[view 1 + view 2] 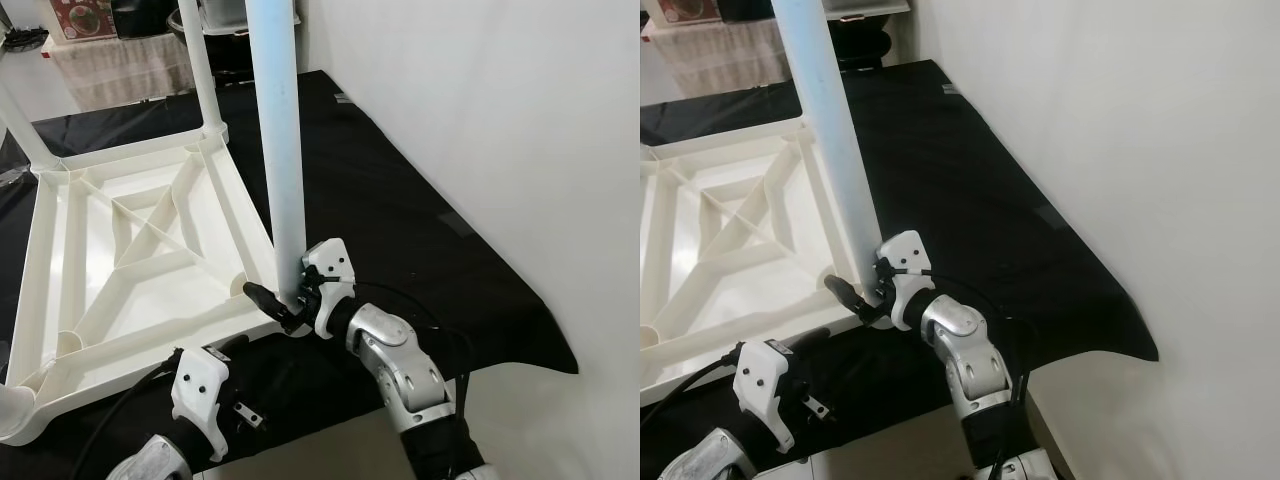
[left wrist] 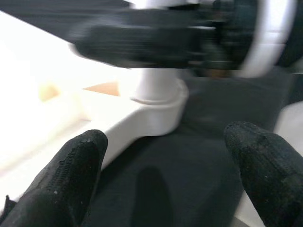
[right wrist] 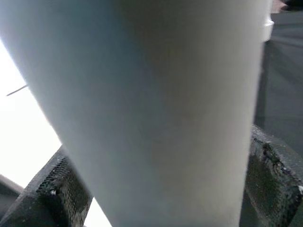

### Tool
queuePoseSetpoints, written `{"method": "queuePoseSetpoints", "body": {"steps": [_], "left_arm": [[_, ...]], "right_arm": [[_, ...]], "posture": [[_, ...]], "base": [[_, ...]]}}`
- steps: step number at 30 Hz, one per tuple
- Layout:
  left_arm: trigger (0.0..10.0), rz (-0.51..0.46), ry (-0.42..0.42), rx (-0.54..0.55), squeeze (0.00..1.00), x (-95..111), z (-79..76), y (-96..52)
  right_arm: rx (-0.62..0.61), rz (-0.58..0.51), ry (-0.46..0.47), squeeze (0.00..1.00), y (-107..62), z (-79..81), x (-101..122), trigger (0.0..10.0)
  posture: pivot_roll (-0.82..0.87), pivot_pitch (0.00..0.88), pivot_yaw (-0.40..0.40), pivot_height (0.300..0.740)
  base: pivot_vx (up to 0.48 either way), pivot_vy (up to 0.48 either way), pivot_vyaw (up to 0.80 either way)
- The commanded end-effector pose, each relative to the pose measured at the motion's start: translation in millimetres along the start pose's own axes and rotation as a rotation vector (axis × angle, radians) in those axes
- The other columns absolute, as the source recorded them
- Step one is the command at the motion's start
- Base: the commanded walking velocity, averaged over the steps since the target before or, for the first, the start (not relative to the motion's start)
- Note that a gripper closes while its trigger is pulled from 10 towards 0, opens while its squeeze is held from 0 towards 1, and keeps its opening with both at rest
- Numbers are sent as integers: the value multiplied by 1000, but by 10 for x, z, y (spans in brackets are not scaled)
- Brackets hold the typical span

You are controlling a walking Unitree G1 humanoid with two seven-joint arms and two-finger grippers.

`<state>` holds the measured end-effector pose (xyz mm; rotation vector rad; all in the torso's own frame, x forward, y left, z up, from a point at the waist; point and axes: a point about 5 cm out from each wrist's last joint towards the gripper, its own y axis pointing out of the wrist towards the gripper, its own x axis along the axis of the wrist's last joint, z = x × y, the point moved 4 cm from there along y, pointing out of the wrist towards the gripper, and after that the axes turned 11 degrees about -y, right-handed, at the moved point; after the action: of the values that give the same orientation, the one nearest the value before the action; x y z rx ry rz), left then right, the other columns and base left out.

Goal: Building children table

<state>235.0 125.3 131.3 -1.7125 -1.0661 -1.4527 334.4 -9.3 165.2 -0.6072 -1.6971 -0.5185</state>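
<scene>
Table leg (image 1: 280, 140) stands upright in the corner socket of the inverted tabletop (image 1: 120, 250), at the frame's 5 o'clock corner. Right gripper (image 1: 290, 300) pinches the leg just above the socket. Judged light, rigid, slick plastic; low grip suits. Left gripper (image 2: 165, 175) spread, hovering near. Black cloth (image 1: 400, 220) underneath; wall (image 1: 520, 120) close at 3 o'clock.

White wall (image 1: 480, 110) right; black mat (image 1: 400, 230) over table
</scene>
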Motion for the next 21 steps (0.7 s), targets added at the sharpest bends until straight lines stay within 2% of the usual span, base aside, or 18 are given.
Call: {"method": "queuePoseSetpoints", "body": {"steps": [1, 4, 5, 8, 9, 11, 15, 18, 19, 20, 21], "left_arm": [[10000, 25, 6, 35, 0, -70, 61, -25], [10000, 15, 21, 75, 0, -48, 132, -2], [10000, 15, 21, 75, 0, -48, 132, -2], [10000, 12, 42, 90, 0, -35, 162, 11], [10000, 12, 42, 90, 0, -35, 162, 11], [10000, 4, 70, 123, 0, -6, 229, 23], [10000, 1, 81, 137, 0, 4, 256, 27], [10000, -7, 107, 185, 0, 26, 338, 24], [10000, -15, 123, 222, 0, 47, 403, 13], [10000, -15, 123, 222, 0, 47, 403, 13], [10000, -30, 152, 288, 0, 96, 522, -22]], "right_arm": [[20, 3, 23, 0, -37, 38, -25, 10000], [-31, 66, -20, 0, -241, -100, -123, 10000], [-31, 66, -20, 0, -241, -100, -123, 10000], [-153, 117, -37, 0, -461, -305, -196, 10000], [-153, 117, -37, 0, -461, -305, -196, 10000], [-237, 174, -52, 0, -624, -440, -302, 10000], [-251, 188, -49, 0, -656, -468, -337, 10000], [-291, 198, -57, 0, -671, -558, -356, 10000], [-301, 190, -56, 0, -649, -587, -326, 10000], [-301, 190, -56, 0, -649, -587, -326, 10000], [-300, 175, -49, 0, -605, -596, -274, 10000]], "posture": [[88, 164, -15, 740], [73, 168, -13, 740], [73, 168, -13, 740], [69, 168, -8, 740], [69, 168, -8, 740], [65, 168, -9, 740], [65, 168, -9, 740], [65, 168, -10, 740], [68, 168, -7, 740], [68, 168, -7, 740], [71, 171, -9, 740]], "base": [[0, 0, 0], [0, 0, 0], [0, 0, 0], [0, 0, 0], [0, 0, 0], [0, 0, 0], [0, 0, 0], [0, 0, 0], [0, 0, 0], [0, 0, 0], [0, 0, 0]]}}
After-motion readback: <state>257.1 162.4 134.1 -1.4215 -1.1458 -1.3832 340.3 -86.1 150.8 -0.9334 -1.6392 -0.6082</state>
